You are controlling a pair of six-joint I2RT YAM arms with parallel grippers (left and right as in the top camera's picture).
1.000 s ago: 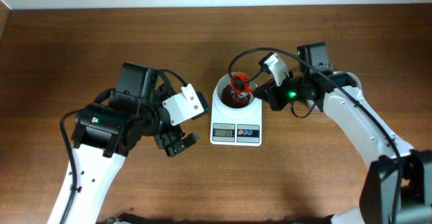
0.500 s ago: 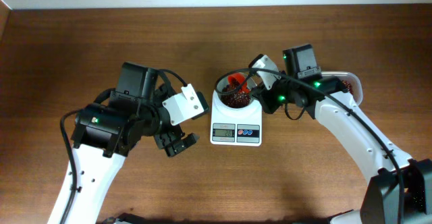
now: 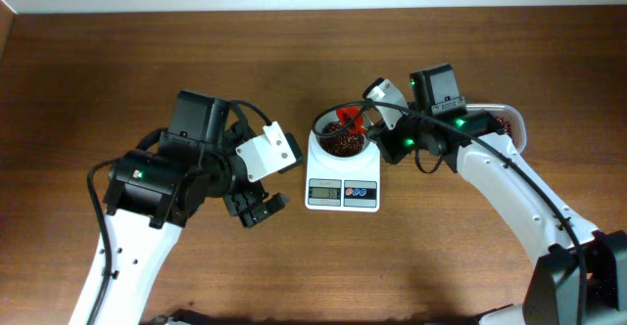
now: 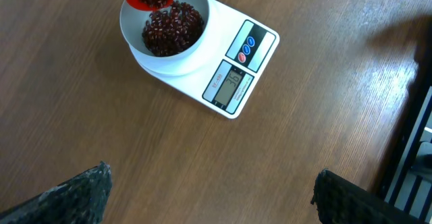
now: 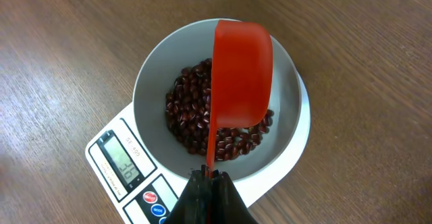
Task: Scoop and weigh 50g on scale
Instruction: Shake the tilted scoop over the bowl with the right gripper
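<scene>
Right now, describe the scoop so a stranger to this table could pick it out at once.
On the brown wooden table, find the white digital scale near the middle, with its round white bowl of dark beans. Held over that bowl by the right gripper is the scoop: the only bright orange-red plastic thing there.

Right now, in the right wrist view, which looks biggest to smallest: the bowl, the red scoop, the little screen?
1. bowl, largest
2. red scoop, next; nearer the camera, so maybe enlarged
3. little screen, smallest
</scene>
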